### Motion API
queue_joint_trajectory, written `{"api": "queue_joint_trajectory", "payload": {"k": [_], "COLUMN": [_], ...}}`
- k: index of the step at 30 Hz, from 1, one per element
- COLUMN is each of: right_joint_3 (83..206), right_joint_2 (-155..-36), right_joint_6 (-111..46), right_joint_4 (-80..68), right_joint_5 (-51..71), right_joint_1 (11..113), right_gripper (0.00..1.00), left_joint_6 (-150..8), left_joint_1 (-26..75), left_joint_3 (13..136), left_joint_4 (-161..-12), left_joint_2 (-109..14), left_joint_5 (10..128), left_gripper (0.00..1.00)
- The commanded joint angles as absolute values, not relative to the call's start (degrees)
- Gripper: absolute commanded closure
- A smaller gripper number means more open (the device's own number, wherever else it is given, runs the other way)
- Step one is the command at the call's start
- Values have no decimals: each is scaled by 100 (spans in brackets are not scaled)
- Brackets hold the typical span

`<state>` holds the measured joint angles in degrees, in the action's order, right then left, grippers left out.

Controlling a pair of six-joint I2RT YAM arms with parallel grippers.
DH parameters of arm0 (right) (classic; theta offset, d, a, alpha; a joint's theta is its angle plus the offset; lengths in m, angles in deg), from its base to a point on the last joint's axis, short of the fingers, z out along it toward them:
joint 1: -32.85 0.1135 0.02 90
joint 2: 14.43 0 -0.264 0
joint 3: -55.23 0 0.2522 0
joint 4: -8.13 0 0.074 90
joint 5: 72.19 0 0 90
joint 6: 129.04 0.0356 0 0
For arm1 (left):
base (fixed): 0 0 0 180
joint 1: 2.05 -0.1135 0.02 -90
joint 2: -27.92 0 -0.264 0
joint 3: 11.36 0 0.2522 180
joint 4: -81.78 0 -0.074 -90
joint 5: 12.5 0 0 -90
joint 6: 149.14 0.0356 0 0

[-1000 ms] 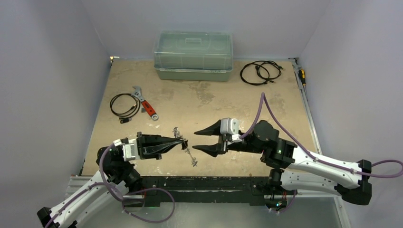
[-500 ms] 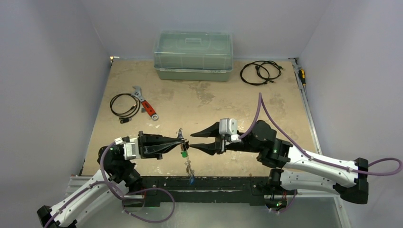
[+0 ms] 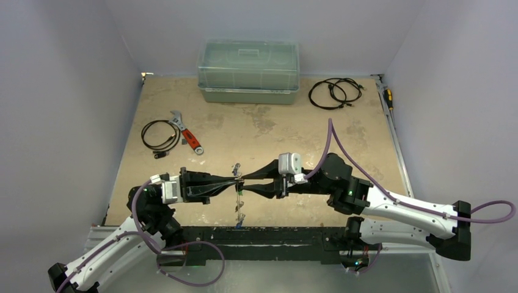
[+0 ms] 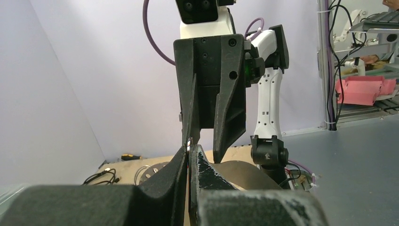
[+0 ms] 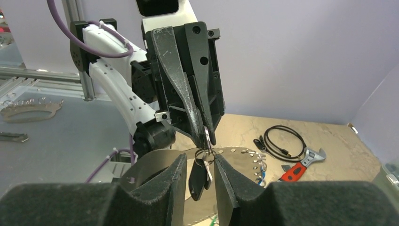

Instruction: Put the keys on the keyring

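swung round since a second ago, the keyring [image 5: 237,157] now hangs clear of the counter [image 3: 275,122], edge-on to the overhead camera instead of slanting. its upper rim is pinched in the left fingers [image 5: 186,94], which are clamped fully together on it. a black-tagged key [image 5: 197,176] dangles from a small ring [image 5: 207,136] at that pinch point, and other keys [image 3: 239,210] trail down the loop below. the bigger change is on the right: that arm has pushed leftward until its tips meet the left ones, and the right fingers [image 5: 160,188] have drawn in from wide to a narrow gap straddling the black-tagged key. a sliver of space seems to remain on each side of the key, though i cannot tell for sure whether a pad already touches it. my reading is that the right arm is about to take hold of this key to work it along the loop; that grasp looks not yet made. farther out, a wrench [image 3: 187,135] and a clear box [image 3: 248,72] lie well apart from the action.
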<state>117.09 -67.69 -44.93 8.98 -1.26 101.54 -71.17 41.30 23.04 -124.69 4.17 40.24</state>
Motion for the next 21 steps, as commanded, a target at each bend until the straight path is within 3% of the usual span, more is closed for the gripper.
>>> {"api": "queue_joint_trajectory", "payload": {"k": [1,8,11,14,19,21], "right_joint_3": [12027,12093,12089,12108,12251,12410], "right_joint_2": [-6808,-6919,-6926,-6945,-6937,-6943], "right_joint_6": [-4554,-4607,-4615,-4640,-4793,-4907], "right_joint_4": [1174,1150,1152,1105,692,316], "right_joint_5": [-223,-195,-250,-328,-379,-344], "right_joint_1": [10145,10149,10149,10148,10149,10149], "right_gripper": [70,71,81,99,100,100], "left_joint_6": [-7241,-7258,-7259,-7259,-6926,-6547], "left_joint_1": [4088,4089,4085,4086,4091,4090], "left_joint_3": [2327,2329,2332,2331,2492,2717], "left_joint_4": [-12858,-12862,-12849,-12843,-12147,-11475], "left_joint_2": [403,409,418,419,472,534], "left_joint_5": [4006,3993,3997,4003,3959,3965], "left_gripper": [100,100,100,100,100,80]}}
